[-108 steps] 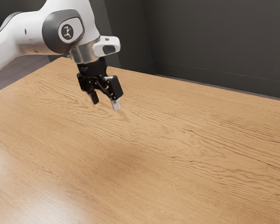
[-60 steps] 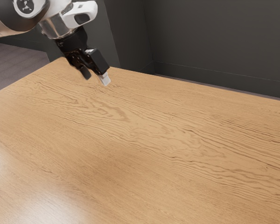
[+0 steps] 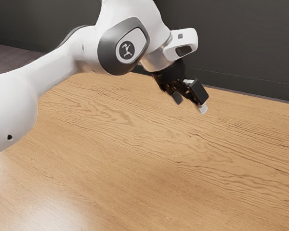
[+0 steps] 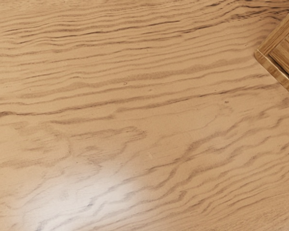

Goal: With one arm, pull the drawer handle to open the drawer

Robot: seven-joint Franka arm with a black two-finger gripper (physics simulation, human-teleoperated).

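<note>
My black gripper (image 3: 191, 106) hangs a little above the wooden table (image 3: 135, 159), toward its far edge in the exterior view. It is open, its fingers apart with nothing between them. One fingertip (image 3: 203, 109) has a pale pad. In the wrist view a corner of a wooden, framed box (image 4: 281, 52) stands on the table off to one side of my hand; I cannot tell whether it is the drawer. No handle shows on it.
The white arm (image 3: 62, 72) crosses the exterior view's left and upper middle. Dark walls (image 3: 241, 33) stand behind the table's far edge. Bare wood grain lies under my hand in the wrist view.
My hand first rose toward the exterior view's upper left, then swung well to its right along the table's far side. The gripper stayed open.
</note>
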